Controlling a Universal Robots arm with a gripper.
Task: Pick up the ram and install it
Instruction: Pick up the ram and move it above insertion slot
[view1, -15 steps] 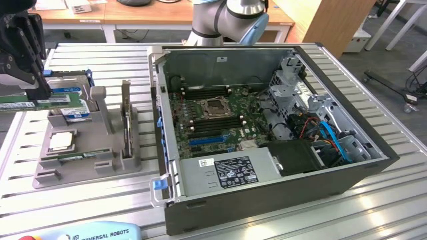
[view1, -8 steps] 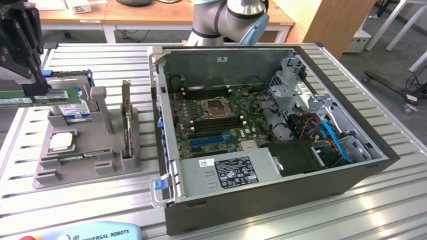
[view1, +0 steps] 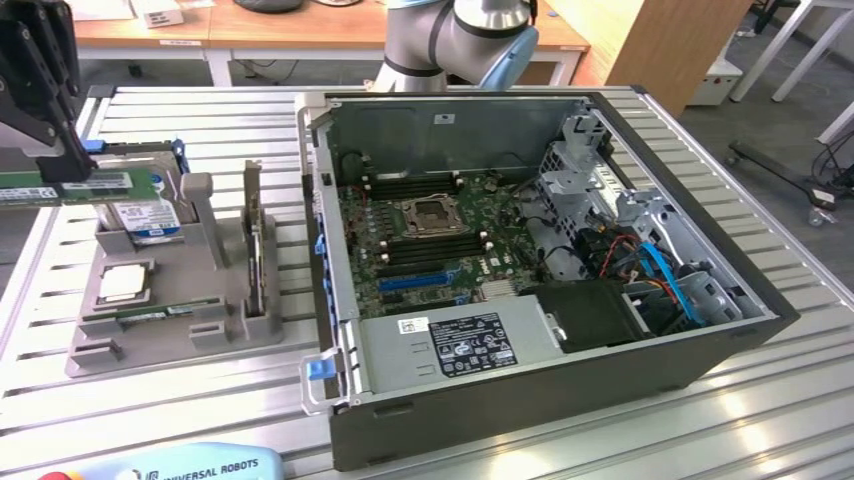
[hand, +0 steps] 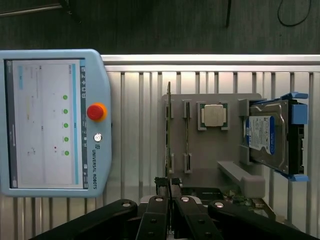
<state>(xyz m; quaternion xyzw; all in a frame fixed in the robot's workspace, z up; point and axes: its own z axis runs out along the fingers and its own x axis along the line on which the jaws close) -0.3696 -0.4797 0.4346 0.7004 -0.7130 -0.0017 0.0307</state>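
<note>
The ram (view1: 80, 187), a long green stick with a white sticker, hangs level in the air at the exterior view's left, above the grey parts holder (view1: 200, 300). My gripper (view1: 63, 168) is shut on its upper edge. In the wrist view my gripper (hand: 168, 186) has its black fingers pressed close together and looks down on the holder (hand: 210, 150). The open computer case (view1: 694, 260) stands at the exterior view's right, its motherboard (view1: 427, 230) showing black memory slots (view1: 414, 186) beside the processor socket.
The holder carries a silver-blue hard drive (view1: 144, 215) (hand: 267, 140), a square silver processor (view1: 123, 283) (hand: 213, 116), an upright card (view1: 251, 230) and another green stick (view1: 154, 315). A teach pendant (hand: 50, 122) (view1: 174, 465) lies on the slatted table near the holder.
</note>
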